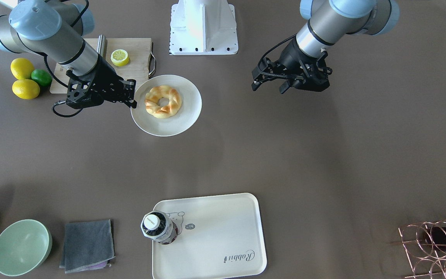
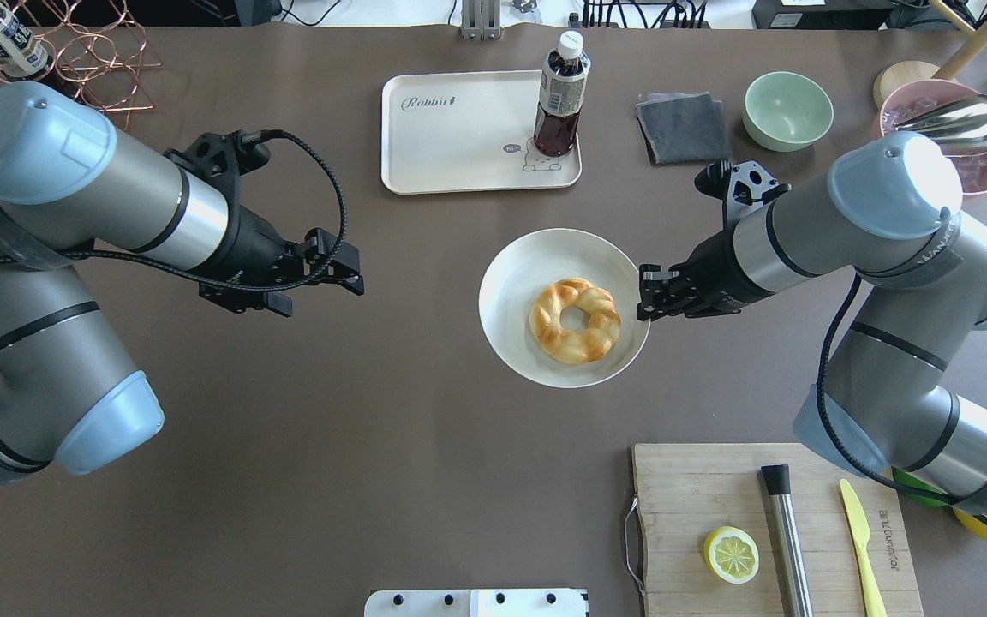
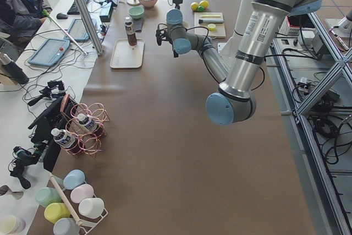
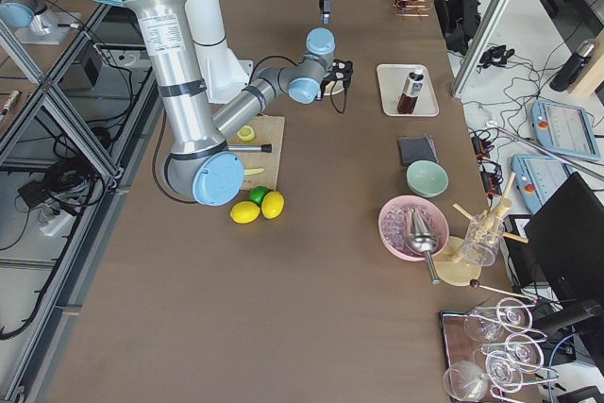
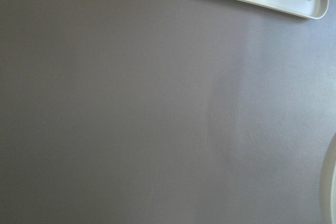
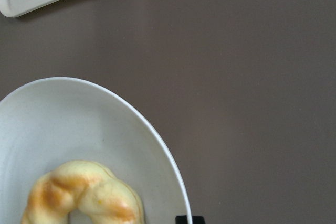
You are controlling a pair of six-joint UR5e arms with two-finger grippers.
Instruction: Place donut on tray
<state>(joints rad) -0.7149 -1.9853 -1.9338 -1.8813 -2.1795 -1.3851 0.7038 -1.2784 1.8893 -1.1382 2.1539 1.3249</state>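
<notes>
The donut (image 2: 575, 320), a golden-brown twisted ring, lies on a round off-white plate (image 2: 517, 272) at mid-table; both also show in the front view, donut (image 1: 163, 101) and plate (image 1: 186, 91). My right gripper (image 2: 646, 294) is nearly shut, clamped on the plate's right rim beside the donut. The right wrist view shows the donut (image 6: 84, 192) low on the left. The cream tray (image 2: 459, 137) with "Rabbit" script lies at the far side. My left gripper (image 2: 355, 272) is open and empty over bare table, left of the plate.
A dark drink bottle (image 2: 558, 103) stands on the tray's right end. A grey cloth (image 2: 684, 127) and a green bowl (image 2: 788, 110) lie right of the tray. A wooden cutting board (image 2: 699, 488) with a lemon half (image 2: 731, 554) is near the robot's right. A copper wire rack (image 2: 74, 60) stands at the far left.
</notes>
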